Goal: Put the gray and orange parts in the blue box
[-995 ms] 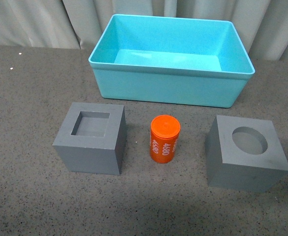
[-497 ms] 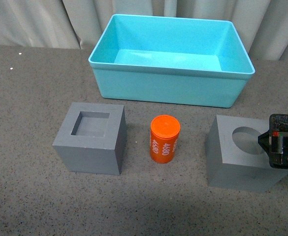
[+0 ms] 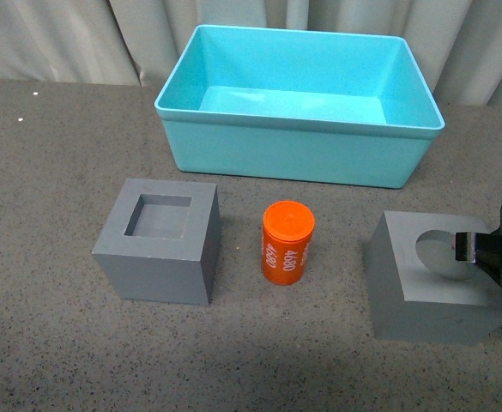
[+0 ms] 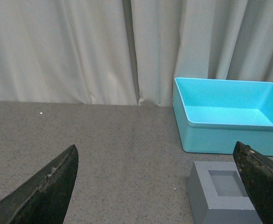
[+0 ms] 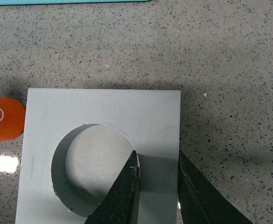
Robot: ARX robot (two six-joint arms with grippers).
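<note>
The gray cube with the round recess point(image 3: 422, 287) sits at the front right, slightly turned. My right gripper point(image 3: 491, 257) is shut on its right wall, one finger inside the recess and one outside; the right wrist view shows the cube point(image 5: 103, 121) and my gripper point(image 5: 158, 161) pinching that wall. The orange cylinder point(image 3: 287, 242) with white digits stands in the middle; its edge shows in the right wrist view point(image 5: 3, 119). The gray cube with the square recess point(image 3: 158, 240) sits at the front left, also in the left wrist view point(image 4: 222, 191). The blue box point(image 3: 293, 150) stands behind them, empty. My left gripper point(image 4: 157, 186) is open and empty.
A pale curtain point(image 3: 62, 39) hangs behind the dark speckled table point(image 3: 45, 172). The blue box also shows in the left wrist view point(image 4: 220, 135), beyond the square-recess cube.
My right gripper came in from the right and closed on the round-recess cube's wall. The cube has shifted a little to the right and toward the front and turned slightly.
</note>
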